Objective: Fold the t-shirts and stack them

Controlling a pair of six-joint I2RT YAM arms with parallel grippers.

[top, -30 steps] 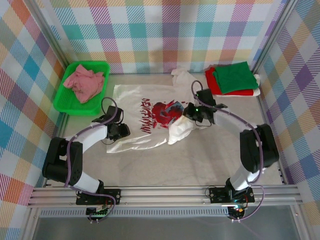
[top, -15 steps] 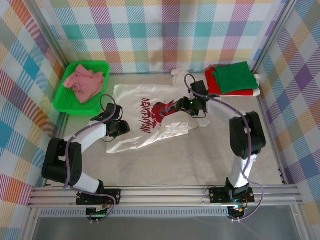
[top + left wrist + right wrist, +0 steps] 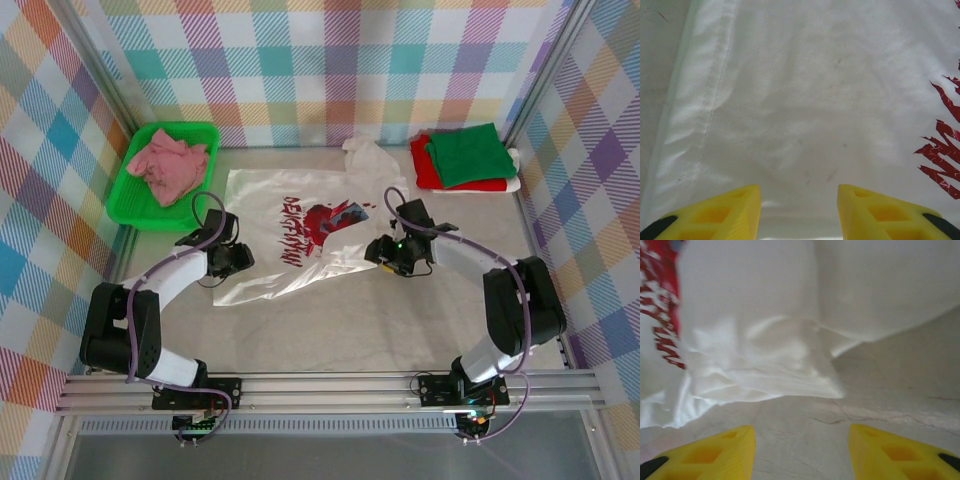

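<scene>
My left gripper (image 3: 243, 258) hangs half-spread over the near left part of the white cloth t-shirt with the red-and-dark chest print (image 3: 262, 195), which lies spread at mid-table. Its yellow fingers (image 3: 735, 210) grip nothing, and I cannot tell whether their tips touch the cloth. My right gripper (image 3: 378, 252) is likewise parted and empty, above the pale marbled tabletop (image 3: 880, 390) just beside the shirt's rumpled right edge. That wrist view is blurred, with the print cut off at its edge

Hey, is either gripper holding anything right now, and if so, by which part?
Nothing is held. The left gripper is open above the white t-shirt; the right gripper is open over the table, near the shirt's edge.
</scene>
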